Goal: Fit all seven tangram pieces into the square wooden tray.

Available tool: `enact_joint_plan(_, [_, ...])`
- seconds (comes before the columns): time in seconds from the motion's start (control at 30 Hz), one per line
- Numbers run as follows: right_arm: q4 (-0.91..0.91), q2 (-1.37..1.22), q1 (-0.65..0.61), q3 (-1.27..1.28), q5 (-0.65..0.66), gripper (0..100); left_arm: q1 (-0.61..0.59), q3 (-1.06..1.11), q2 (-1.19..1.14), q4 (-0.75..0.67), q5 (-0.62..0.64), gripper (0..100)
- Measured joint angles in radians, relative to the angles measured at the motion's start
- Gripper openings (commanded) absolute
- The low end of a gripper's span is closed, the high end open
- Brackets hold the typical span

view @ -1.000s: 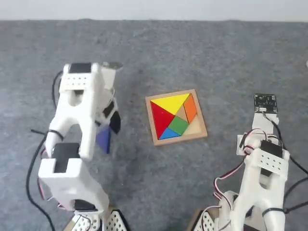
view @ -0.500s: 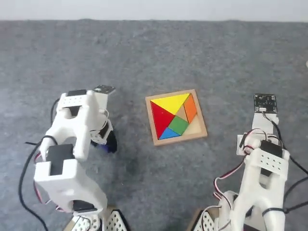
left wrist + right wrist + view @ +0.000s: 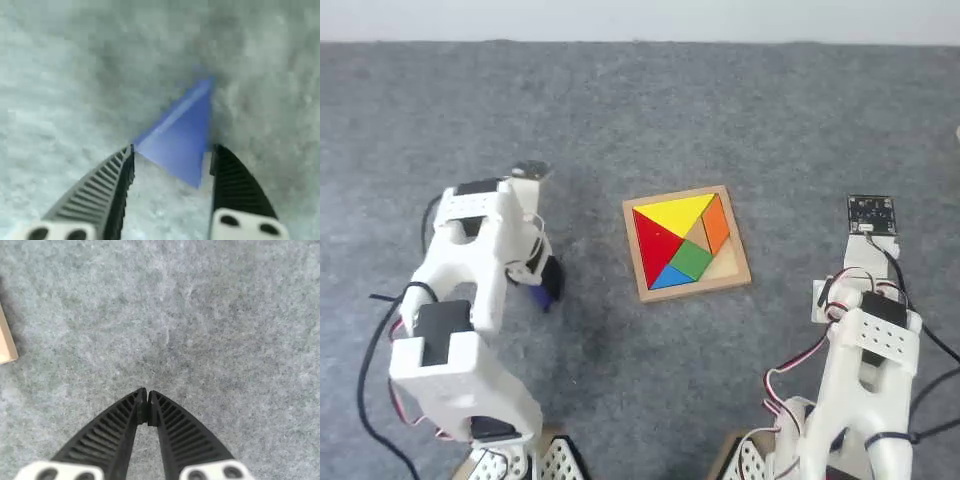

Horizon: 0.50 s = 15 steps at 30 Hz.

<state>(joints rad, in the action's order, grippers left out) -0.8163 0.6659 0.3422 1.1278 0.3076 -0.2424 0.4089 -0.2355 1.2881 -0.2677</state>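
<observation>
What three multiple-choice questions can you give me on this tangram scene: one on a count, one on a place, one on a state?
1. How many pieces lie in the tray?
A four
B seven
C six

2. Where is the dark blue triangle?
A in the tray
B on the carpet, at the left gripper
C on top of the yellow piece

3. How is the right gripper?
A shut, holding nothing
B open around a piece
C shut on the tray's rim

Answers:
1 C: six coloured pieces fill the tray, with one corner bare.
2 B: the left wrist view shows the triangle on the carpet, right at that gripper.
3 A: the right wrist view shows its fingertips together over bare carpet.
</observation>
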Motion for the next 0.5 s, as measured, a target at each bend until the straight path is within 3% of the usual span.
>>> enact_joint_plan(0.5, [0.000,0.000,0.000,0.000,0.000,1.2,0.040,-0.058,-0.091,-0.026,-0.009,24])
